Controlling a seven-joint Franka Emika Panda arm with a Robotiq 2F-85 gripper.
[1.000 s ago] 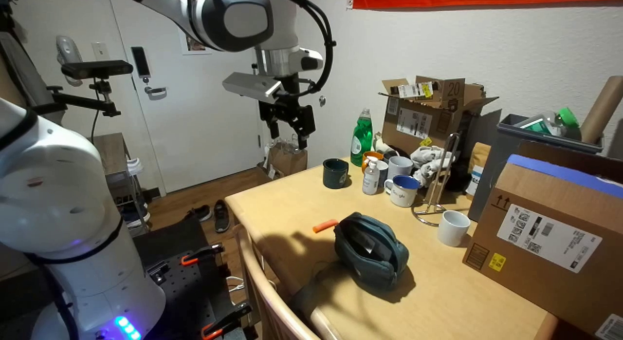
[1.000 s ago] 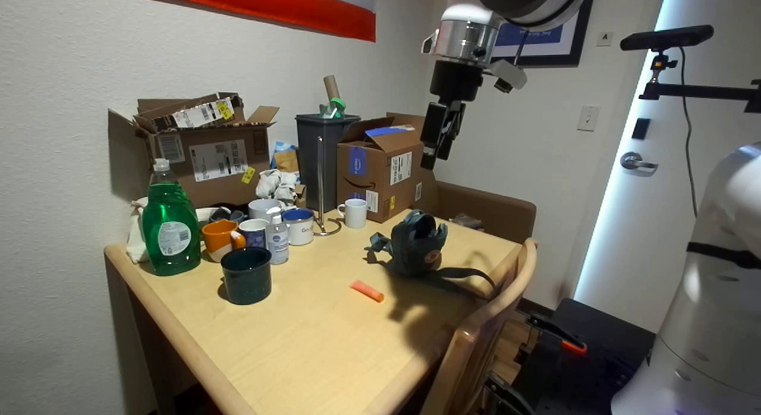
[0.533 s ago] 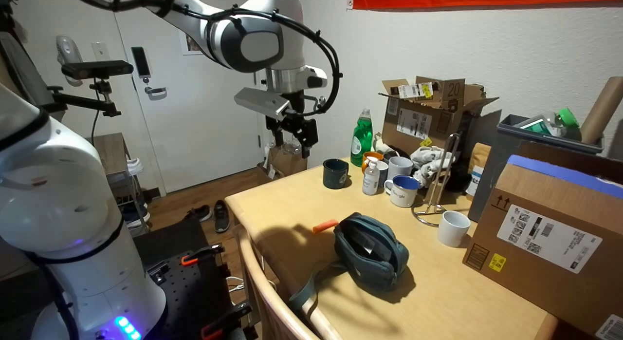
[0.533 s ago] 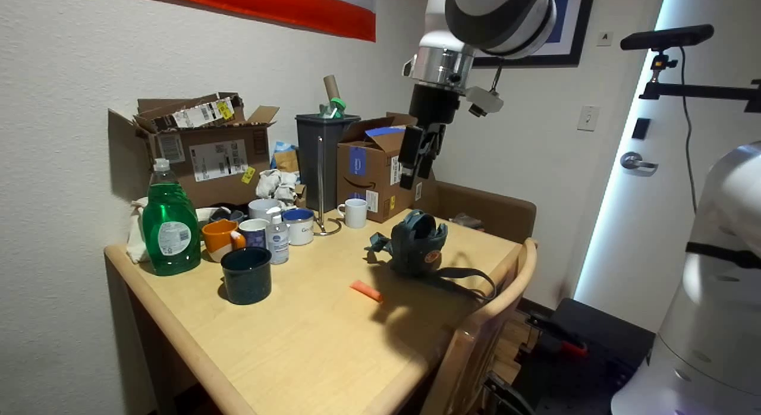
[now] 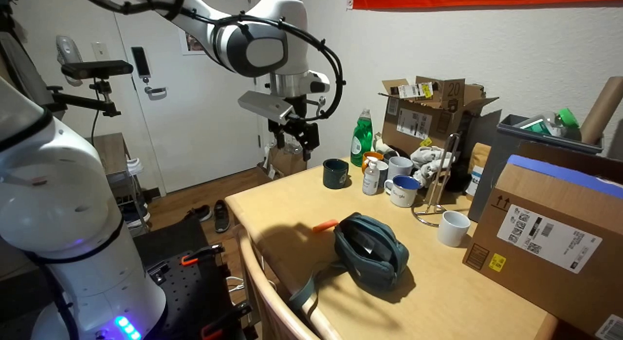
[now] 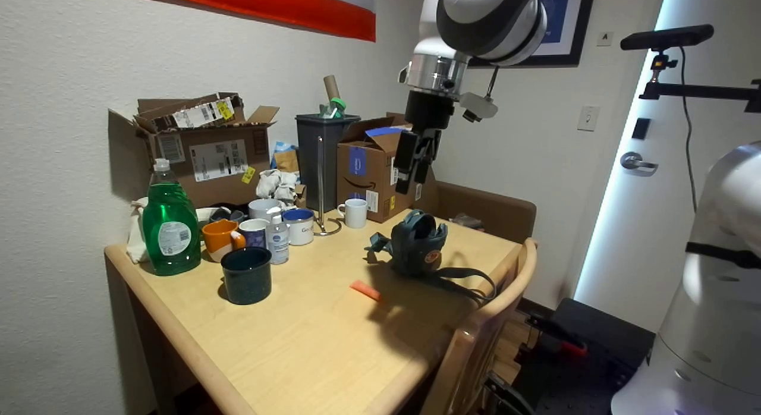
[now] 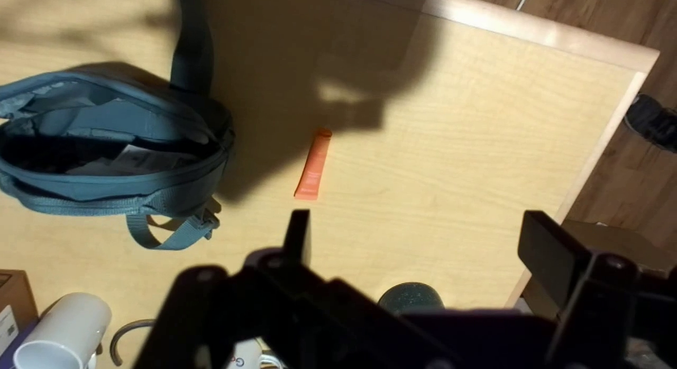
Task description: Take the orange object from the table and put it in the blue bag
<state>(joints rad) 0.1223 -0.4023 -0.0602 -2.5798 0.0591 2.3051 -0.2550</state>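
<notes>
Fingers [image 7: 550, 247] positioned above a wooden counter [image 7: 476, 163]. In the wrist view they are spread wide, with bare counter visible through the gap between their tips; in both exterior views they hang well above the surface. The orange object [image 7: 313, 168], a slim tube, lies on the counter below the fingers and apart from them. In the wrist view it appears just ahead of the tip of the finger at the picture's left, its broad, flattened end toward that tip and its narrower end pointing away, at the edge of a shadow [image 7: 275, 89]. The blue bag [image 7: 111, 184] rests farther left of the fingers in this view, near the orange object but apart from it; its mouth is open, and a strap [image 7: 193, 46] extends from it, away from the fingers. A dark green mug [image 7: 410, 297] shows in the gap between the fingers, partly hidden. A white mug [image 7: 69, 326] stands to the left of the fingers, in the lower corner. In an exterior view, a cardboard box [image 6: 358, 183] stands behind the fingers; in an exterior view, a green bottle [image 5: 361, 137] stands to their right.
</notes>
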